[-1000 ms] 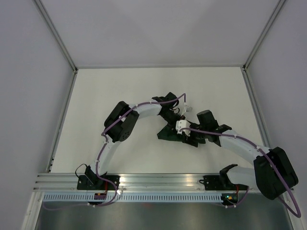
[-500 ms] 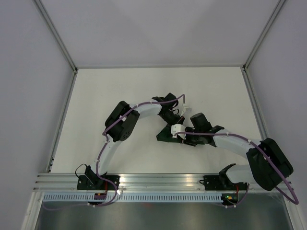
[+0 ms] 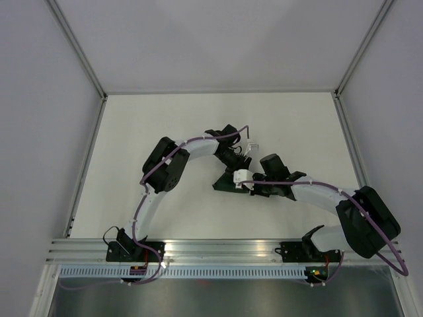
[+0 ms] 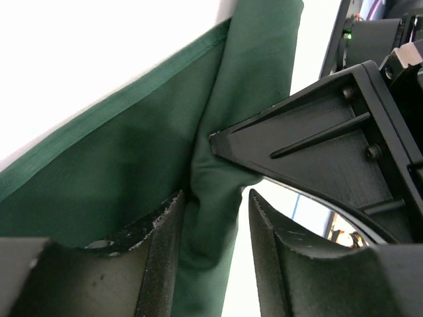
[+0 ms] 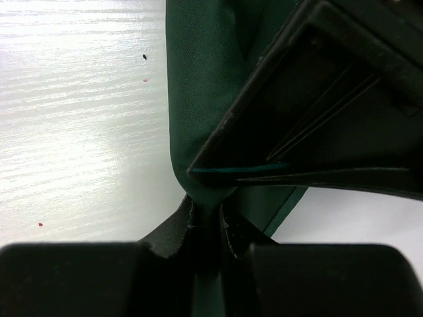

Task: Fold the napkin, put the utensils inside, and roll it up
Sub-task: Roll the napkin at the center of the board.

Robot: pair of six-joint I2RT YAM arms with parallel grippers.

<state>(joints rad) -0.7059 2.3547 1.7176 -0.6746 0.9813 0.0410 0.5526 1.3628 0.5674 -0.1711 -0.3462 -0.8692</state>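
The napkin (image 3: 223,183) lies bunched about the middle of the white table (image 3: 152,132), where the ends of the two arms come together. In the top view it shows only as a small dark wedge, half hidden under them.

From the left wrist it is dark green cloth. A stitched hem slants across the picture, and a raised fold runs lengthwise down between the left fingers (image 4: 170,244). These stand partly apart. The fold touches the inner face of the one on the left of that picture, and a strip of bright table shows between the cloth and the other, so they do not clamp it. Just above them, the pointed black tip of the right fingers (image 4: 310,152) comes in from the right and presses into the same fold.

From the right wrist, the right fingers stand narrow, with a ridge of the green cloth pinched between their tips. The cloth runs up from there over the pale table. A broad black part of the left fingers fills the upper right of that view and lies over the cloth, and a bit of hem shows below it.
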